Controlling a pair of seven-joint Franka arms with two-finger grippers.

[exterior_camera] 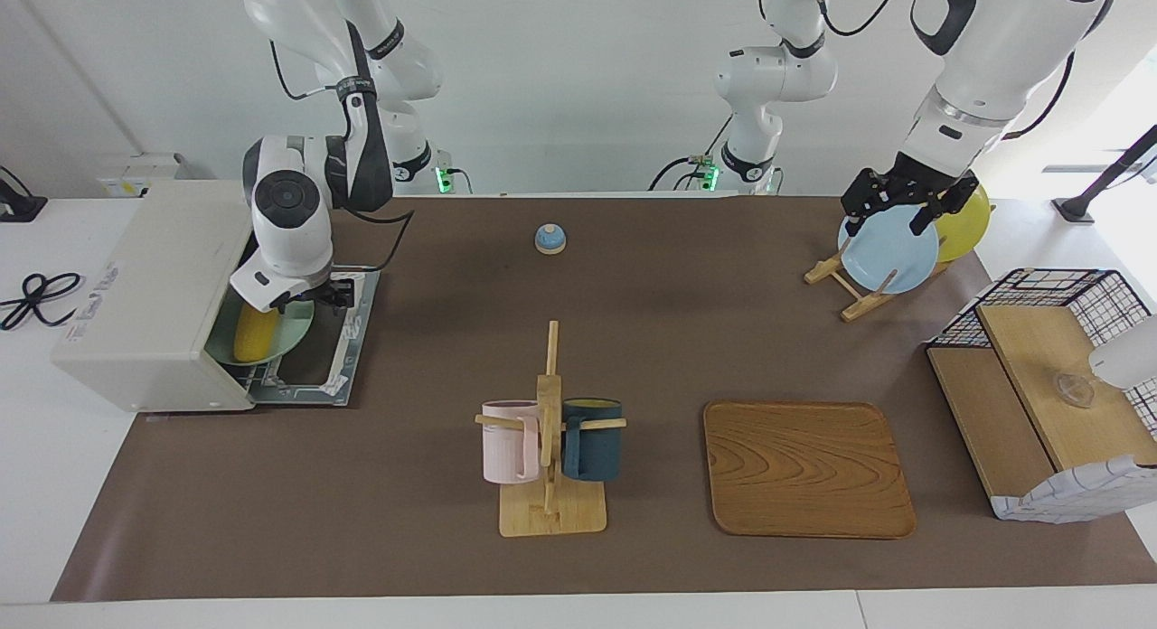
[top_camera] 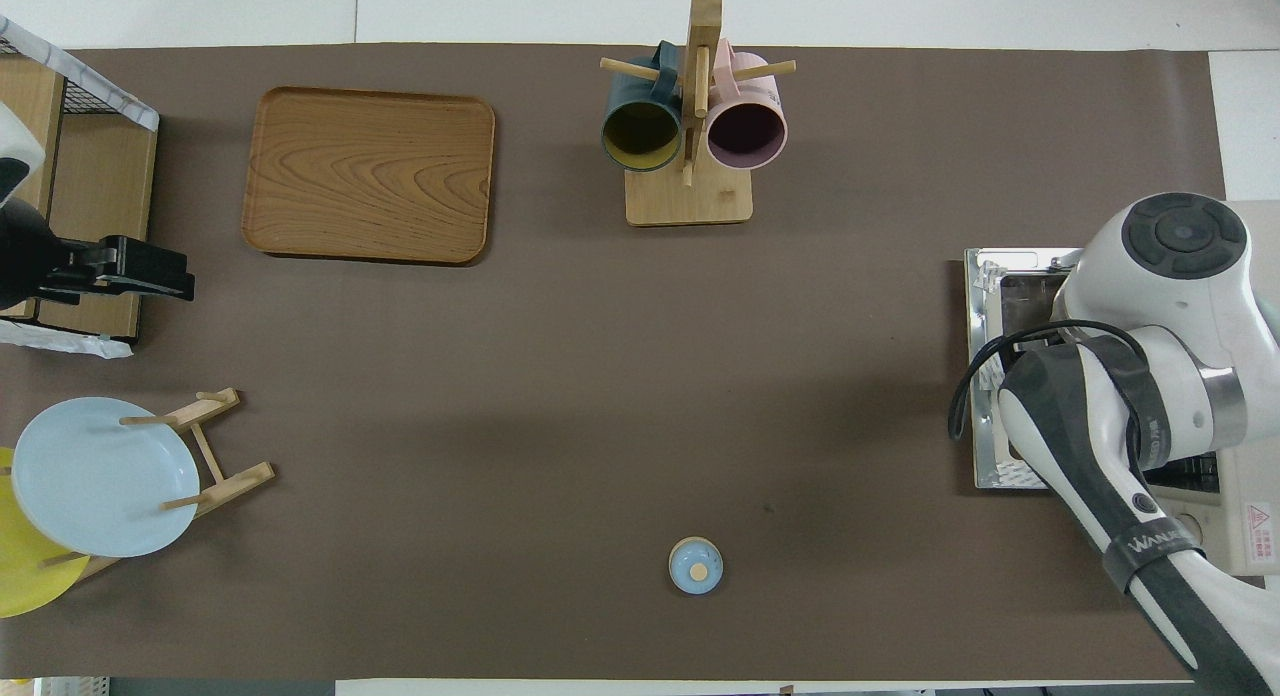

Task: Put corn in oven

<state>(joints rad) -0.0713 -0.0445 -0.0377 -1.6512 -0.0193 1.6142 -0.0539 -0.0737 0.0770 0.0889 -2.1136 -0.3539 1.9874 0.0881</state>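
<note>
Facing view shows us our right gripper (exterior_camera: 312, 296) at nine o'clock, finger spread unreadable, over the corn (exterior_camera: 253, 333) resting on a green plate (exterior_camera: 291, 333) in the oven (exterior_camera: 154, 295), while our open left gripper (exterior_camera: 890, 202) waits.

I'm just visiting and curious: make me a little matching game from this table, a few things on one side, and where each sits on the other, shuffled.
Things:
1. corn
2. pink mug
3. light blue plate
4. small blue bell

Places:
A. hanging on the wooden mug tree, beside the dark blue mug
B. alone on the brown mat, near the robots' edge of the table
C. on a green plate at the mouth of the open oven
D. standing in the wooden plate rack, near the left gripper

Pairs: 1-C, 2-A, 3-D, 4-B
</note>
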